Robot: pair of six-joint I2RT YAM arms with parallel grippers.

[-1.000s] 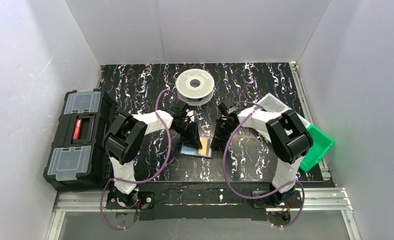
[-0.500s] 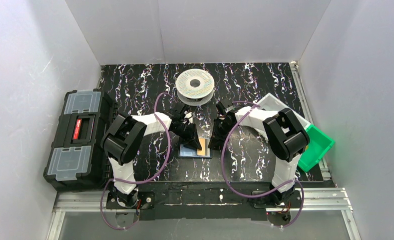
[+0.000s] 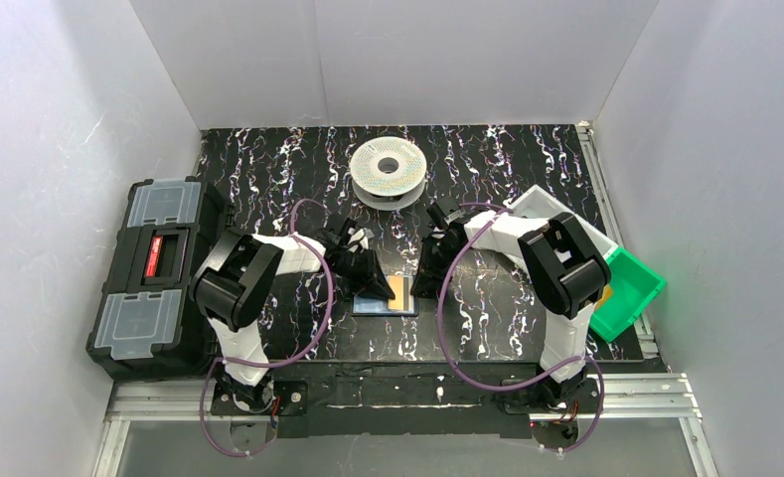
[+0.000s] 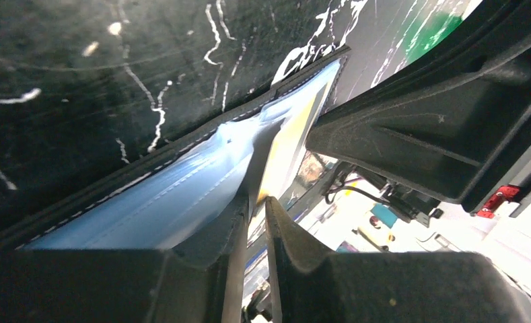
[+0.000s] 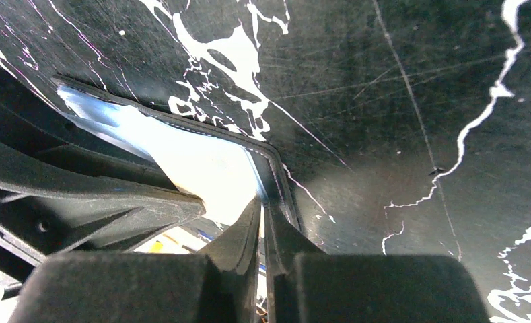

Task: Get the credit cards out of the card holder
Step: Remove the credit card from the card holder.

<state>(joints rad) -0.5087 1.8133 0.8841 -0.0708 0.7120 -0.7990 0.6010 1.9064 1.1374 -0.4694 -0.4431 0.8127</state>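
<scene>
The card holder (image 3: 376,302) lies open mid-table, bluish-grey inside up. An orange-tan credit card (image 3: 398,289) sits on its right half. My left gripper (image 3: 375,284) is down on the holder; in the left wrist view its jaws (image 4: 256,203) are closed to a thin slit on the card's (image 4: 291,138) edge, beside the blue lining (image 4: 175,195). My right gripper (image 3: 419,282) is at the holder's right edge; in the right wrist view it (image 5: 263,202) is shut on the stitched black rim (image 5: 276,168). The card looks pale yellowish in the left wrist view.
A white filament spool (image 3: 388,169) lies at the back centre. The big black toolbox (image 3: 154,278) stands off the table's left side. A white tray (image 3: 551,207) and a green bin (image 3: 634,290) stand at the right.
My left arm has drawn left and lower over the holder. My right gripper has closed in on the holder's right edge. The holder and card have shifted slightly left.
</scene>
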